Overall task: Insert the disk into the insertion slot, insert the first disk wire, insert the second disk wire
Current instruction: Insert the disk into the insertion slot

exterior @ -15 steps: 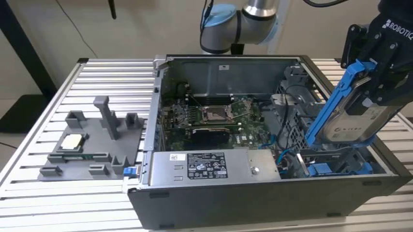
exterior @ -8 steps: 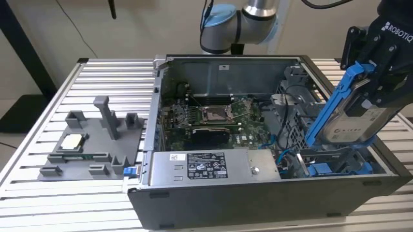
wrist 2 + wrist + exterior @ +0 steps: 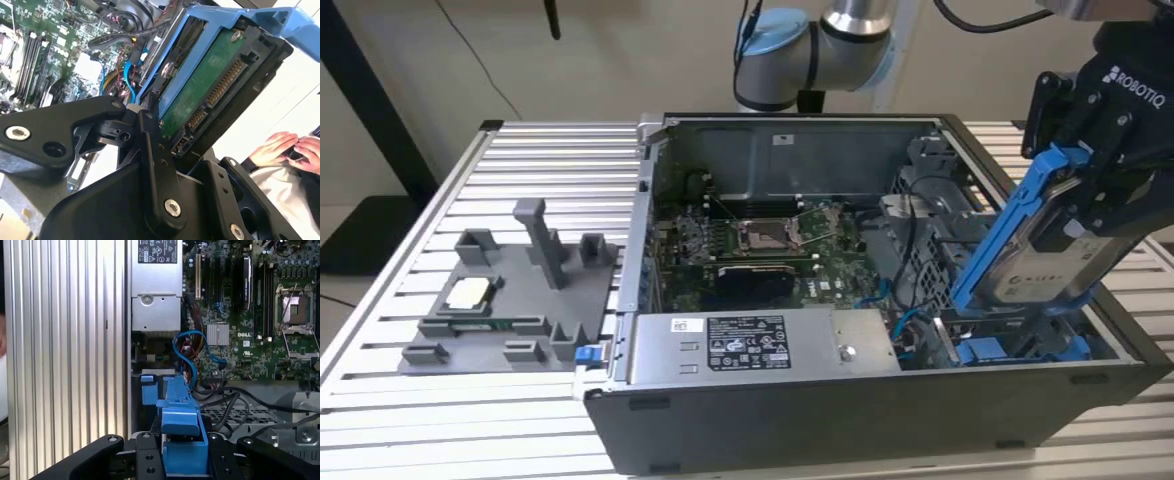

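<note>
The disk (image 3: 1051,258), silver-grey in its blue carrier frame (image 3: 1003,228), hangs tilted over the case's right end in the exterior view. My gripper (image 3: 1083,190) is shut on it from above. Below it lies the insertion slot (image 3: 1025,338), a dark bay with blue clips at its sides. In the second wrist view the disk's green underside (image 3: 210,82) and its connector face the camera, clamped between the black fingers (image 3: 154,150). In the first wrist view the blue carrier (image 3: 181,422) sits between the fingers, over the bay (image 3: 150,407). Thin blue wires (image 3: 210,352) curl loose beside the bay.
The open computer case (image 3: 720,420) lies on a slatted metal table (image 3: 520,160). Inside are the green motherboard (image 3: 761,240) and the silver power supply (image 3: 747,345). A grey fixture plate (image 3: 507,300) with small parts stands at the exterior view's left. A person's hands (image 3: 292,150) rest nearby.
</note>
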